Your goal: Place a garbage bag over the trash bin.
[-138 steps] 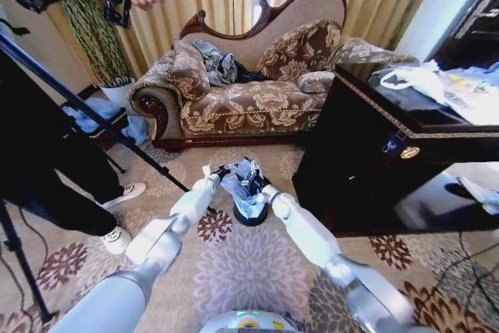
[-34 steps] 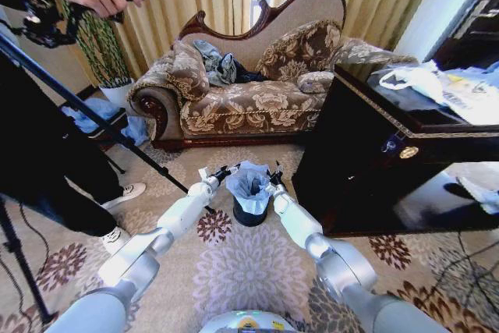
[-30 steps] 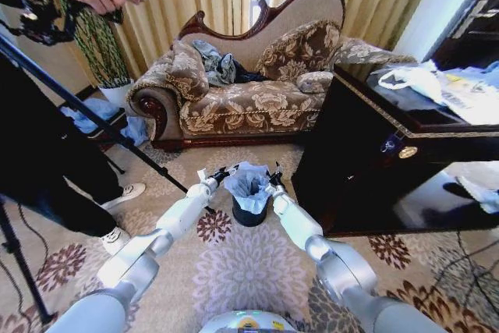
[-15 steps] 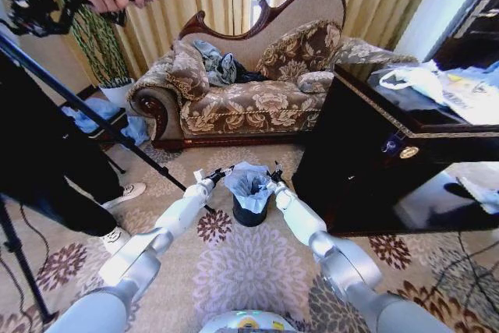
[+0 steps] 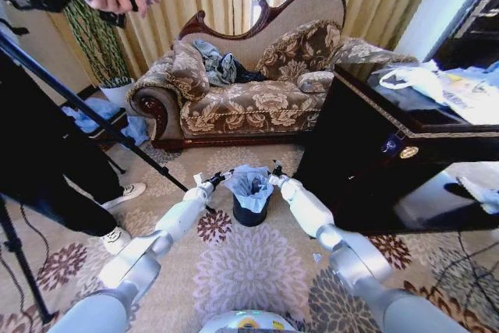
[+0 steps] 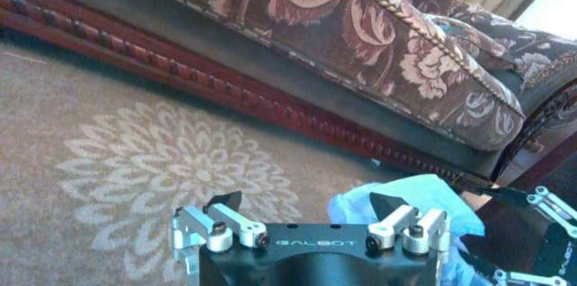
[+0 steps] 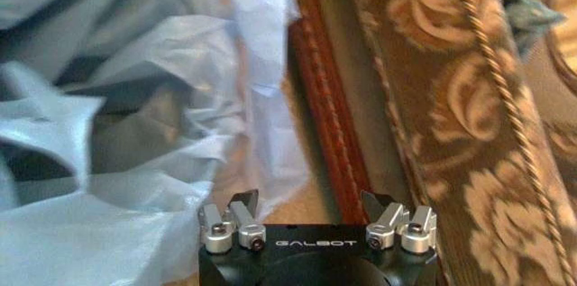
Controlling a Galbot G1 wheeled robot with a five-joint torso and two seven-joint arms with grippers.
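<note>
Between both open hands, garbage bag [image 5: 249,182] draped over trash bin [image 5: 249,213]

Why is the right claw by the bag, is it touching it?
Apart. Right wrist view: the right gripper is open, fingers holding nothing, garbage bag off to one side.

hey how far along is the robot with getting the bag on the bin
Mostly done: the garbage bag sits in the trash bin, its edge bunched over the rim. Nothing is gripped; the left hand and right hand are open on either side. Left: smoothing the edge down.
</note>
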